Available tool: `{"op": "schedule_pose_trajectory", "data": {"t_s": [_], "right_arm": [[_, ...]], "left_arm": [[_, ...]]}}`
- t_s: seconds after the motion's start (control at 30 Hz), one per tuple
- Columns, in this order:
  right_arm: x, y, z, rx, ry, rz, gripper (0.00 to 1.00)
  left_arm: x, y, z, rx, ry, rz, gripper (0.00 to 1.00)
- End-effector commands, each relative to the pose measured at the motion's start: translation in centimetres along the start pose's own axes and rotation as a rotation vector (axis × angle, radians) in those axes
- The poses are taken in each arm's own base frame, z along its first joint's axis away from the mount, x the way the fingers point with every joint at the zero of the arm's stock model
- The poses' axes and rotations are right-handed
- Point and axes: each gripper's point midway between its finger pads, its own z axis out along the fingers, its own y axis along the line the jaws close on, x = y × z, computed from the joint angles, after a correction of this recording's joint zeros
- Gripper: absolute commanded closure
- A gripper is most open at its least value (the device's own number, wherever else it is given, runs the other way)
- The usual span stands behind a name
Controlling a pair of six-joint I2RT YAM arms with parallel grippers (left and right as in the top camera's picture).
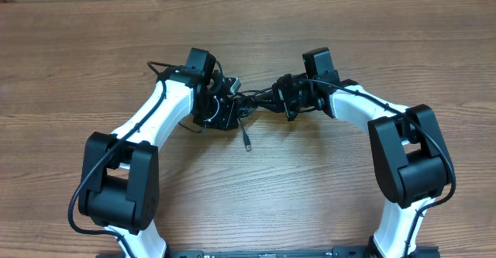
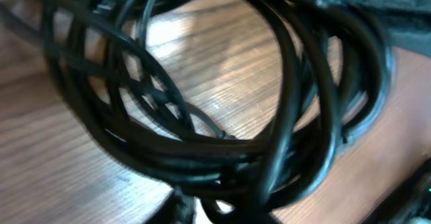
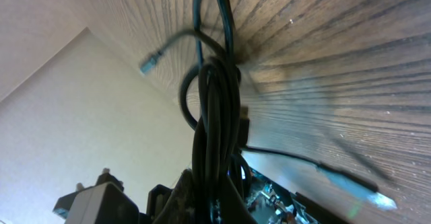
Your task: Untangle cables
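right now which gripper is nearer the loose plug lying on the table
Left. In the overhead view the left gripper sits just up and left of the plug. The right gripper is farther off, up and to its right.

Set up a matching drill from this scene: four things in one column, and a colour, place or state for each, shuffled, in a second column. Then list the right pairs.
Column one
1. cable bundle
2. loose plug end
3. right pincer
4. table

Column two
A. brown wood grain
B. shut on the bundle
C. black and looped, between the two arms
D. at the tip of a single strand trailing toward the arm bases

Pairs: 1-C, 2-D, 3-B, 4-A
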Motion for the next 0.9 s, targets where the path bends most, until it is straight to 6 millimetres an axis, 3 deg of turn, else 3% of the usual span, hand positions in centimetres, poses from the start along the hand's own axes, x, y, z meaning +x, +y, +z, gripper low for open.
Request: {"op": "schedule_pose_trajectory", "data": {"t_s": [0.0, 0.23, 0.43, 0.57, 0.67, 0.87], "right_arm": [[0.8, 0.7, 0.1, -0.008, 0.025, -0.012, 0.96], [0.4, 0.6, 0.1, -0.005, 0.000, -0.118, 0.96], [0.4, 0.6, 0.1, -0.005, 0.004, -0.158, 0.96], [0.5, 0.6, 0.1, -0.005, 0.006, -0.158, 0.96], [0.6, 0.6, 0.1, -0.005, 0.009, -0.158, 0.96], [0.6, 0.6, 0.1, -0.005, 0.010, -0.157, 0.96]], "left_arm": [[-0.6, 1.9, 0.1, -0.096, -0.022, -0.056, 0.96], [-0.3, 3.6, -0.6, -0.201, -0.022, -0.068, 0.96], [-0.7, 6.0, -3.2, -0.378, -0.106, -0.228, 0.96], [-0.9, 6.0, -3.3, -0.374, -0.125, -0.270, 0.96], [-0.9, 6.8, -3.6, -0.415, -0.149, -0.345, 0.89], [-1.1, 7.5, -4.0, -0.442, -0.185, -0.449, 0.65]]}}
